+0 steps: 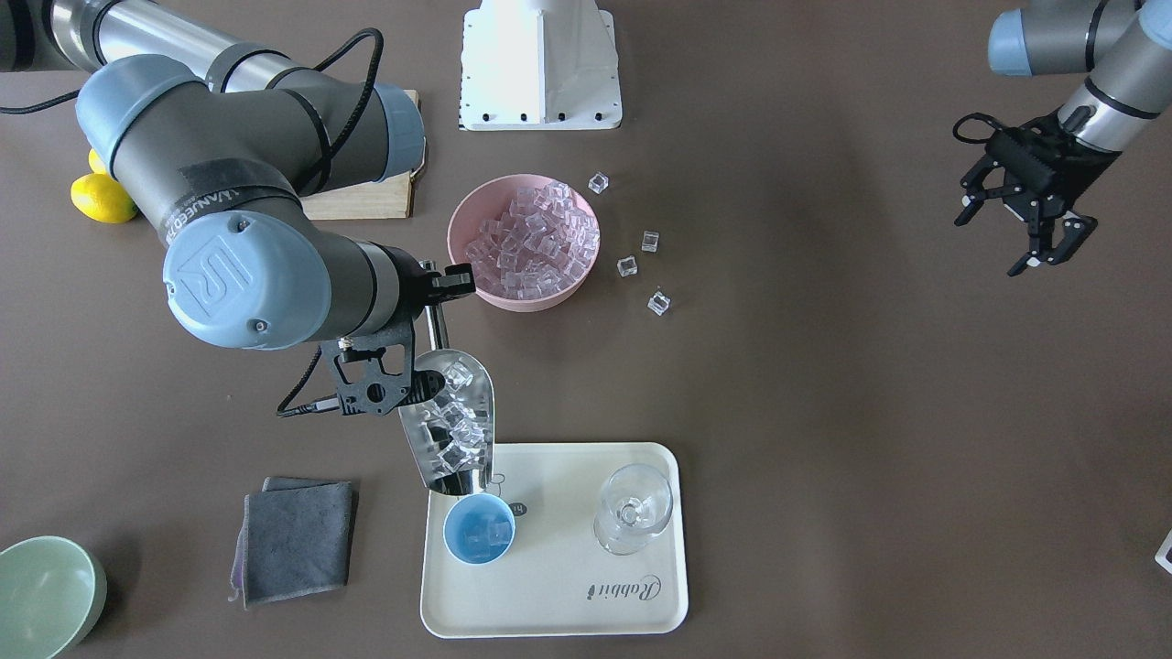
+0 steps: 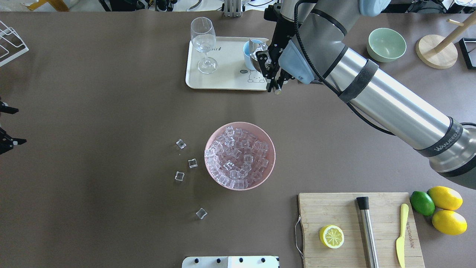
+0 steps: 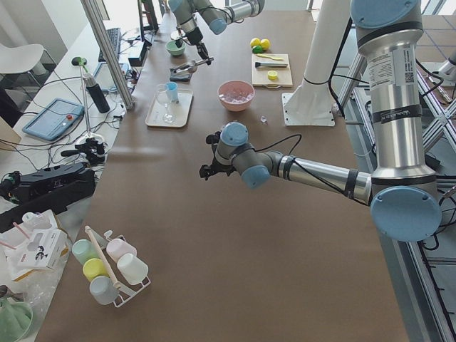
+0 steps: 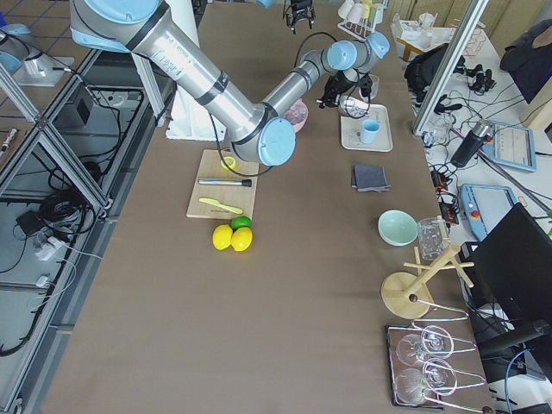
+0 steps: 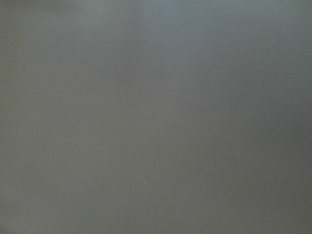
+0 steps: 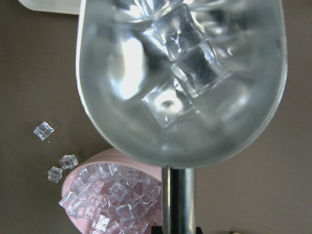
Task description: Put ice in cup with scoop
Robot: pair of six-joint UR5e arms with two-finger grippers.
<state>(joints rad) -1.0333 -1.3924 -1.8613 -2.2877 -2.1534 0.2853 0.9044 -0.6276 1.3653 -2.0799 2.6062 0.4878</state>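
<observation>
My right gripper (image 1: pixel 432 307) is shut on the rod handle of the steel scoop (image 1: pixel 449 426). The scoop is tilted, mouth down, right over the light-blue cup (image 1: pixel 479 531) on the tray. Several ice cubes (image 6: pixel 187 73) lie in the trough (image 6: pixel 180 83), and a few ice cubes (image 1: pixel 485 535) are in the cup. The pink bowl (image 1: pixel 524 240) full of ice stands behind the scoop. My left gripper (image 1: pixel 1025 233) is open and empty, far off to the side. The left wrist view shows only bare table.
The cream tray (image 1: pixel 632 586) also holds a clear stemmed glass (image 1: pixel 634 508). Several loose cubes (image 2: pixel 192 163) lie beside the pink bowl. A grey cloth (image 1: pixel 298 540) and a pale-green bowl (image 1: pixel 41 595) lie beside the tray. A cutting board (image 2: pixel 334 208) carries a steel cylinder (image 2: pixel 367 230).
</observation>
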